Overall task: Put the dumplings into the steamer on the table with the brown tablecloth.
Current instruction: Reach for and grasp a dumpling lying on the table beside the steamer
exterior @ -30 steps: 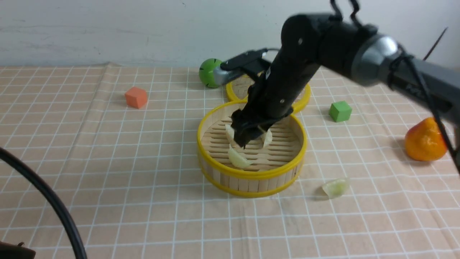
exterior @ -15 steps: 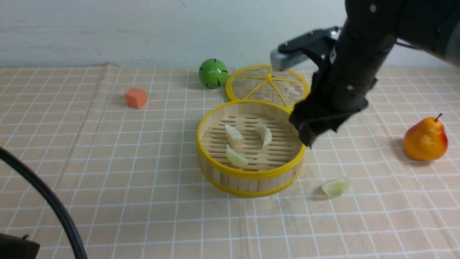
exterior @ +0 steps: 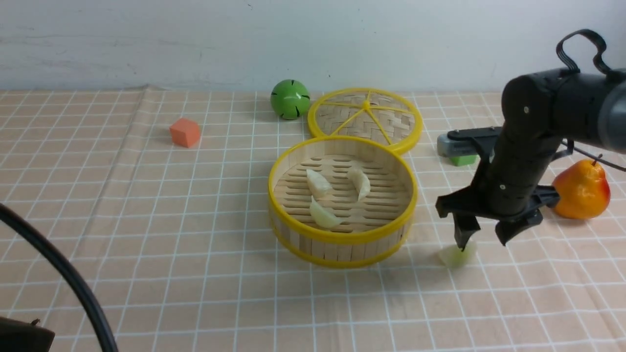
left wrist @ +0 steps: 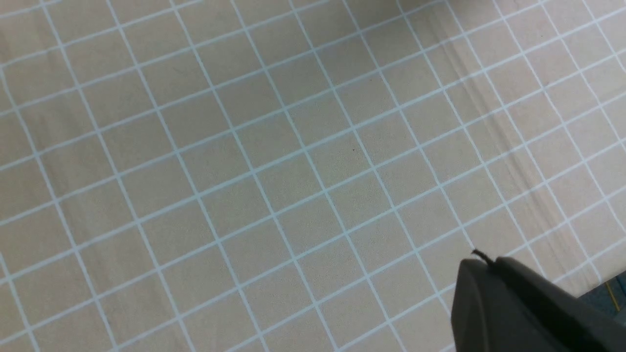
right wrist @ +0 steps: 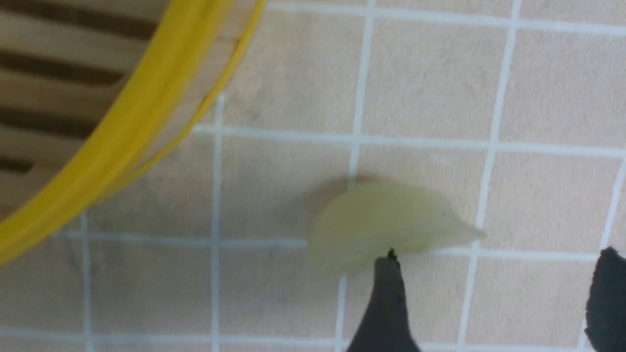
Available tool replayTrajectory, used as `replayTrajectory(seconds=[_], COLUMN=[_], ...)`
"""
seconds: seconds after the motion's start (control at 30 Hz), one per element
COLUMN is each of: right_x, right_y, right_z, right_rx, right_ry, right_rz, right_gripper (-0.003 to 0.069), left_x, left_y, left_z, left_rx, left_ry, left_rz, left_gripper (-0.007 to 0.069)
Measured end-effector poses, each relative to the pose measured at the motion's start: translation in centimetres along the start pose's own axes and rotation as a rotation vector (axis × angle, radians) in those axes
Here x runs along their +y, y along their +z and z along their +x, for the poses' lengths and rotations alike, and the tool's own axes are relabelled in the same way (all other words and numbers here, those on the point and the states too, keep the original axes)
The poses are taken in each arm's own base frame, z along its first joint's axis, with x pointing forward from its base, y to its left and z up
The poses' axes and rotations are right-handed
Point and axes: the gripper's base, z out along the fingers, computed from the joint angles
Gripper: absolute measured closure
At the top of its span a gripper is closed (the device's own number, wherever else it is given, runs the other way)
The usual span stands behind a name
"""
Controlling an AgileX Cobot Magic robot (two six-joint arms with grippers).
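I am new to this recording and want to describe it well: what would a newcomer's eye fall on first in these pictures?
First comes the yellow-rimmed bamboo steamer in the middle of the brown tablecloth, with three dumplings on its slatted floor. Next is the black right pincer, open, hanging just over the fourth dumpling, which lies on the cloth to the right of the steamer. The orange pear at the far right also stands out.
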Motion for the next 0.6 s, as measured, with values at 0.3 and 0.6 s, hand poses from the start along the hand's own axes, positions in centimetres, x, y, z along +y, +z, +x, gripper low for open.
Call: replayTrajectory(seconds=[0.3,0.6], right_x=[0.4,0.7], right_y=[2.6,3.8], right_z=[-1.2,-0.8], right_rx=[-0.056,0.002], right_ry=[0.149,0.105], right_rz=[-0.085,-0.118], right_gripper=[0.0126,0.0167], left_x=[0.0,0.0], left_y=[0.0,0.0], left_z=[0.0,-0.1], left_rx=[-0.001,-0.007], left_ry=[0.000,0.000], left_rz=[0.000,0.003], left_gripper=[0.0637,0.0637])
